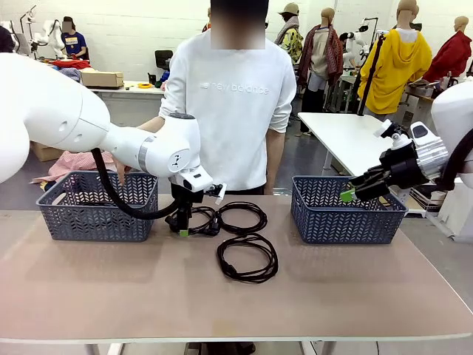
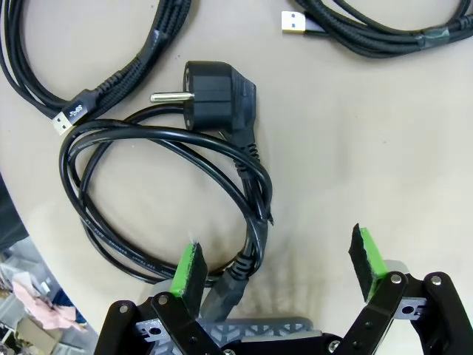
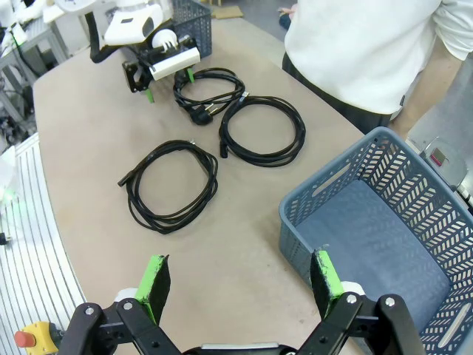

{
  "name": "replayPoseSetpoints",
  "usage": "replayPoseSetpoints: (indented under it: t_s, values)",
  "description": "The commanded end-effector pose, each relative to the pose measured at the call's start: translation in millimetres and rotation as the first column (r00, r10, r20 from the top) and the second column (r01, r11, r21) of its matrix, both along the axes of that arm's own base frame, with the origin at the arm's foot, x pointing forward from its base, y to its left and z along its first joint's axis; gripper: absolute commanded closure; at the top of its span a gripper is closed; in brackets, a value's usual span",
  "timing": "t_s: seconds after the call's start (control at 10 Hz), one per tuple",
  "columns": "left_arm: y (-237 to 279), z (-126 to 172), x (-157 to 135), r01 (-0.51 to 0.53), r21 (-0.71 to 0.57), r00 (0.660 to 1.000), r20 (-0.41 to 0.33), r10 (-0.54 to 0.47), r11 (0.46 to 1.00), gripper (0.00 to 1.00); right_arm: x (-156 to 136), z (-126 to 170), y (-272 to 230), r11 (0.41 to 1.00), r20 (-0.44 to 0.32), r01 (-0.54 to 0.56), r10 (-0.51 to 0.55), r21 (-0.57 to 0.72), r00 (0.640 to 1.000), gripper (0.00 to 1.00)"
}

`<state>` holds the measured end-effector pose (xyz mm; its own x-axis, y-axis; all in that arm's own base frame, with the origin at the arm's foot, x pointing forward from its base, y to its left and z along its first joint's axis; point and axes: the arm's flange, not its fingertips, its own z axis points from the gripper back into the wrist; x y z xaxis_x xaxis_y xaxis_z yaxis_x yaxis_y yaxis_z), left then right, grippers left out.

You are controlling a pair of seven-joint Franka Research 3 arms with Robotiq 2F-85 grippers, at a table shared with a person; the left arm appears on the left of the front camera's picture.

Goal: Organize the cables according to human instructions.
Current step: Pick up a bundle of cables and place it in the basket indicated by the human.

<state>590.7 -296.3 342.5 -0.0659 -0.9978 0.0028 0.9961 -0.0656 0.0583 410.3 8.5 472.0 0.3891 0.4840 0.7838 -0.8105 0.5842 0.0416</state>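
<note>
- Fingers [image 2: 188, 266] of the left gripper [image 2: 277, 259]: spread wide, gripping nothing. One green pad sits at a strand of the plug cord [image 2: 255, 181]; the other is over the bare table [image 1: 111, 296].
- Right gripper [image 3: 240, 275]: pads well apart, empty, hovering by the near rim of the right basket [image 3: 295, 229].
- Cables: three coils lie on the table between the two baskets. The plug cord, with its round two-pin plug [image 2: 214, 92], is under the left gripper. A second coil [image 1: 242, 217] is just beside it, and a third coil [image 1: 247, 259] is nearer the robot.
- Left basket [image 1: 55, 214]: contents cannot be told.
- Step in hand, as judged: pick-up of the plug cord, grasp not yet made.
- Next move calls for: lowering over the bundled strands between the pads, then closing and lifting. The destination basket depends on the person's instruction.
</note>
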Motion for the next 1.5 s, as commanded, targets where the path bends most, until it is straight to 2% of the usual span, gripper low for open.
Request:
replayPoseSetpoints:
  t_s: [0.0,0.1,1.1,1.2,1.3,1.4]
  values:
    - [-1,-5,7,-0.022,0.008,1.000,-0.008,0.022,1.000,0.00,5,-2,0,1.000,0.030,-0.013,0.013,0.022,0.999,0.00]
    - [-1,-10,9,-0.027,-0.003,0.999,-0.027,0.026,1.000,0.00,5,-2,0,1.000,0.030,-0.013,0.013,0.022,0.999,0.00]
    - [3,-26,19,-0.044,-0.002,0.998,-0.034,0.044,0.999,0.00,5,-2,0,1.000,0.030,-0.013,0.013,0.022,0.999,0.00]
    - [3,-28,20,-0.036,0.001,0.999,-0.032,0.036,0.999,0.02,5,-2,0,1.000,0.030,-0.013,0.013,0.022,0.999,0.00]
    - [2,-28,21,-0.042,-0.001,0.999,-0.033,0.042,0.999,0.19,5,-2,0,1.000,0.030,-0.013,0.013,0.022,0.999,0.00]
    - [2,-27,21,-0.044,-0.008,0.998,-0.034,0.044,0.999,0.21,5,-2,0,1.000,0.030,-0.013,0.013,0.022,0.999,0.00]
